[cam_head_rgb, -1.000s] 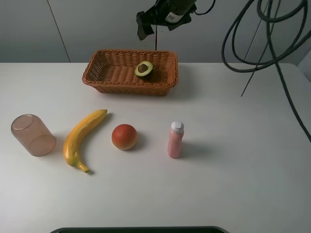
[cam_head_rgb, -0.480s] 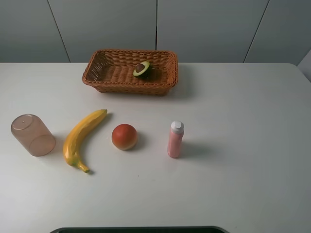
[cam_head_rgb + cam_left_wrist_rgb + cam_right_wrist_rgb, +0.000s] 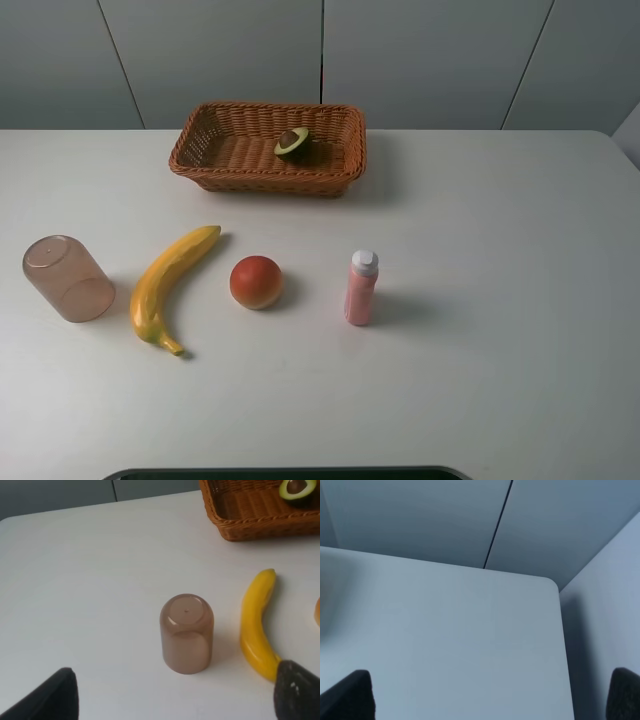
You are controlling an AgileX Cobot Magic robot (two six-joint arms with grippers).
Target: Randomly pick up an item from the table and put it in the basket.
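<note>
Sitting in the basket [image 3: 220, 170] already, the avocado half [image 3: 292, 143] lies well beyond both grippers – left [image 3: 170, 695] and right [image 3: 490, 697] spread, empty – looks light, rigid, slick-skinned; I'd grip across its dark sides.

Avocado [image 3: 292, 142] in basket [image 3: 210, 160] — behind banana [image 3: 165, 285].

Lab: bare white table [image 3: 500, 300], grey wall panels [image 3: 430, 60].
</note>
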